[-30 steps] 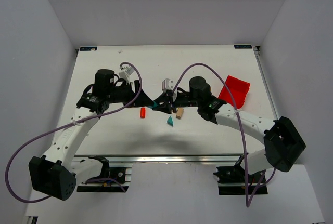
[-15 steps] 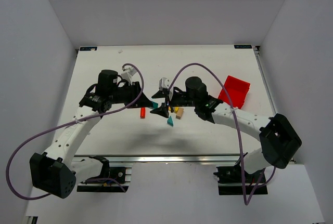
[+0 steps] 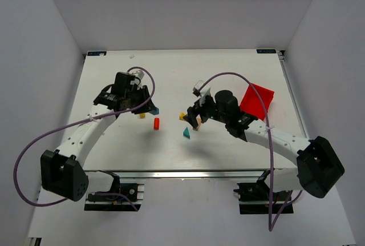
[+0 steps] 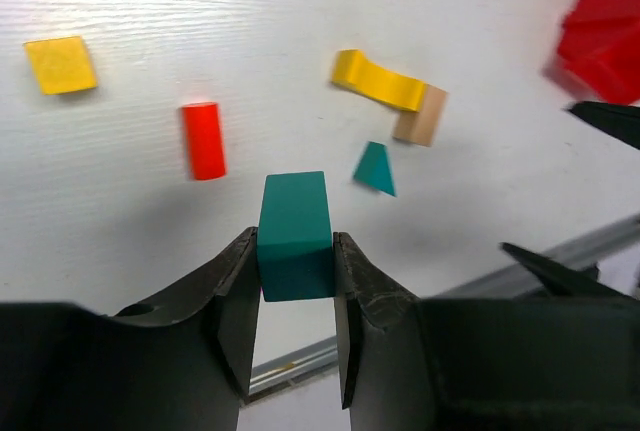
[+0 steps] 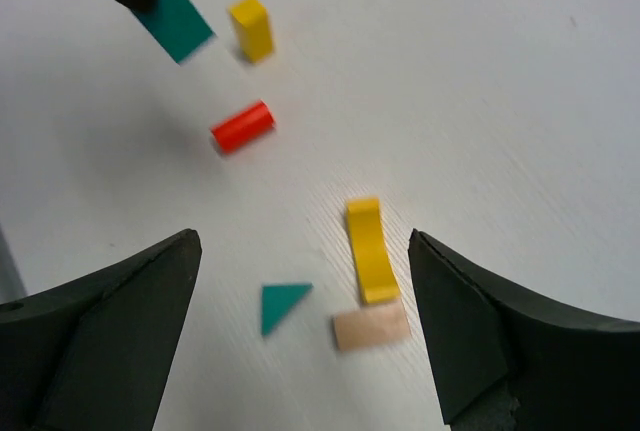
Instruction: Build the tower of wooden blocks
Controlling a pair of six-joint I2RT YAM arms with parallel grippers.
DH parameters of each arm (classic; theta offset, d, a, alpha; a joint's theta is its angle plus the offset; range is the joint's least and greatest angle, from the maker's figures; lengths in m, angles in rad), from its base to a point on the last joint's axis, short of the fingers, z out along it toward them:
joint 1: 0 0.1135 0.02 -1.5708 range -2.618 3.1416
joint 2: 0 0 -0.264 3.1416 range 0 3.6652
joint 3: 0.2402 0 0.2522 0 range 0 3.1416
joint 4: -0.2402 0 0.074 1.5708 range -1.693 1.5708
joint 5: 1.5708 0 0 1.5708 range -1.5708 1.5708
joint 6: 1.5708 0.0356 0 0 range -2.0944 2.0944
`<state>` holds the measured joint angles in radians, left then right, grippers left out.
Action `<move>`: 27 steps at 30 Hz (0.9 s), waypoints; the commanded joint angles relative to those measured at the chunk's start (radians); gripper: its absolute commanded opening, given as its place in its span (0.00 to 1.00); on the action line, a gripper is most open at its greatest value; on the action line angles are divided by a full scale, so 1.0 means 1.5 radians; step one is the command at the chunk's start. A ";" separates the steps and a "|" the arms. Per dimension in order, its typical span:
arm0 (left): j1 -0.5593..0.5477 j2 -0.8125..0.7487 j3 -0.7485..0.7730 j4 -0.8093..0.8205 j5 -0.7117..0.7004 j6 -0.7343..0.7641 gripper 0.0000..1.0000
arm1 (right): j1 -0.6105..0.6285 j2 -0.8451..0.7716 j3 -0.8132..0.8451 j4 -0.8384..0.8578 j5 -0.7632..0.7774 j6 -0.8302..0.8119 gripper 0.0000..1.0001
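Fingers (image 4: 236,291) of the left gripper (image 4: 295,251) are pressed on two opposite sides of the teal cube (image 4: 294,213), which juts out past the fingertips. In the right wrist view it looks raised off the table (image 3: 228,75). Just ahead of that gripper and a little to its left lies the red cylinder (image 4: 204,140), on its side. Ahead and a little to its right the teal triangle (image 4: 376,168) lies flat. Farther ahead on the same side is the yellow arch (image 4: 378,80), one end meeting the tan cube (image 4: 422,117). Well ahead and far to the left lies the yellow block (image 4: 61,64). The red bin (image 4: 605,26) shows at the far right, blurred.

The right gripper (image 5: 302,243) is spread wide, gripping nothing, and hangs above the table. Under the gap between its fingers lie the yellow arch, tan cube and teal triangle, close together, the triangle just apart from the tan cube. Beyond them, away from this gripper, lies the red cylinder, then the yellow block, with the held teal cube just beside that block. The two grippers face each other across the blocks.
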<state>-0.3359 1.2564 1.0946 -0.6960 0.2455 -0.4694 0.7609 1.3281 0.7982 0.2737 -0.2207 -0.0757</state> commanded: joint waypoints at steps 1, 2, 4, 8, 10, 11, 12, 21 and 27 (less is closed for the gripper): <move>-0.003 0.045 0.012 0.027 -0.062 -0.017 0.00 | -0.017 -0.036 -0.013 -0.069 0.131 0.036 0.89; -0.004 0.058 0.018 0.031 -0.064 -0.016 0.00 | -0.017 -0.040 -0.013 -0.080 0.137 0.035 0.89; -0.007 0.108 0.047 0.029 -0.096 -0.012 0.00 | -0.023 -0.055 -0.013 -0.111 0.139 0.030 0.89; -0.017 0.181 0.097 0.015 -0.154 -0.003 0.00 | -0.029 -0.080 -0.016 -0.137 0.144 0.030 0.89; -0.023 0.206 0.113 0.017 -0.167 0.000 0.00 | -0.031 -0.093 -0.018 -0.147 0.144 0.028 0.89; -0.025 0.234 0.128 0.017 -0.185 0.001 0.00 | -0.034 -0.097 -0.019 -0.153 0.144 0.025 0.89; -0.030 0.247 0.136 0.012 -0.193 0.003 0.00 | -0.034 -0.106 -0.020 -0.158 0.144 0.021 0.89; -0.054 0.335 0.193 -0.019 -0.254 0.010 0.00 | -0.039 -0.119 -0.021 -0.172 0.187 0.014 0.90; -0.065 0.351 0.191 -0.024 -0.279 0.016 0.00 | -0.041 -0.117 -0.023 -0.176 0.193 0.014 0.89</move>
<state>-0.4240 1.7958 1.3422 -0.7258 -0.1261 -0.4564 0.7059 1.1648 0.7696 -0.0025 0.0505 -0.0448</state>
